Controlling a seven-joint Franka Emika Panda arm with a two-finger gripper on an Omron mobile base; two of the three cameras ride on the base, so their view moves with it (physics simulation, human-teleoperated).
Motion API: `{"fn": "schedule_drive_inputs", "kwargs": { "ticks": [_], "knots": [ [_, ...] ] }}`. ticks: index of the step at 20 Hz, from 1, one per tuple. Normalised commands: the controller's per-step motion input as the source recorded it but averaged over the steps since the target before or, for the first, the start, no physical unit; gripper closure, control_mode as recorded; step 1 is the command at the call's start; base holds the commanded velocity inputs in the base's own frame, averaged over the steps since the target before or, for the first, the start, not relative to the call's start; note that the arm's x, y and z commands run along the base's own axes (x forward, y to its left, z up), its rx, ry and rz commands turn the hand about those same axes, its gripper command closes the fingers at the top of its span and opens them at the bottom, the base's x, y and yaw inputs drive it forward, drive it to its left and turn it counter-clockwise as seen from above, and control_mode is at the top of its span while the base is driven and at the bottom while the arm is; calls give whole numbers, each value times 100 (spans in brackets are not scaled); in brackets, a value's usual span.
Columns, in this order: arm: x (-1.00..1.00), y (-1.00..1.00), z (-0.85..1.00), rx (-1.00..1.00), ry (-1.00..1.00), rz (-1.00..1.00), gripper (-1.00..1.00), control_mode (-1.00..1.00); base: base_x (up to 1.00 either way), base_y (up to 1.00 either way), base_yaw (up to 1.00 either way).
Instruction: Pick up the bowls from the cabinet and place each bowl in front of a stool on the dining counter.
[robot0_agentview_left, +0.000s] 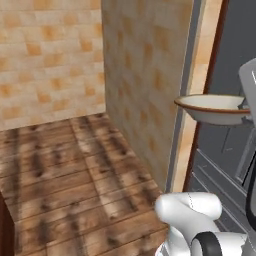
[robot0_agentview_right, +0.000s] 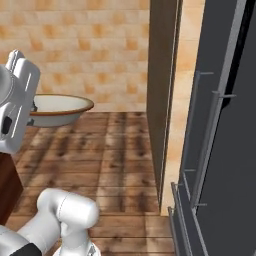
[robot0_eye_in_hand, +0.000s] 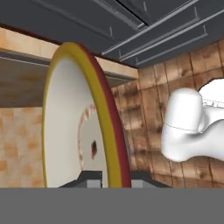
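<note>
We held the cream bowl (robot0_agentview_left: 212, 109) up in the air, level and right way up, well above the wood-plank floor (robot0_agentview_left: 70, 175) and apart from everything else around it. It was the wide, shallow one: a pale cream body with a thin brown rim running round the lip, the inside smooth and a little brighter than the outer wall, which showed greyish in shade underneath. In the right base view the bowl (robot0_agentview_right: 57, 110) hung just beside our white wrist, its near edge hidden behind the hand, with the tan tiled wall (robot0_agentview_right: 90, 45) behind it. In the hand view the bowl (robot0_eye_in_hand: 65, 131) stood edge-on across the picture, the rim reading as a yellow band edged in dark red, and the gripper (robot0_eye_in_hand: 105, 178) was clamped onto that rim, one dark finger (robot0_eye_in_hand: 89, 177) on the inside and the other on the outside, jaws nearly together with only the wall of the bowl between them. Dark grey panelled doors (robot0_agentview_right: 220, 150) with slim bar handles stood to the right of the bowl. We could read no brand, label or writing on the bowl or anything near it.
</note>
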Motion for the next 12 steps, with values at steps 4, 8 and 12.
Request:
{"fn": "schedule_drive_inputs", "kwargs": {
  "ticks": [4, 8, 12],
  "knots": [
    [0, 0, 0, 0, 0, 0, 100, 100, 100, 56, 0],
    [0, 0, 0, 0, 0, 0, 100, 100, 100, 66, 5],
    [0, 0, 0, 0, 0, 0, 100, 100, 100, 58, 16]
  ]
}}
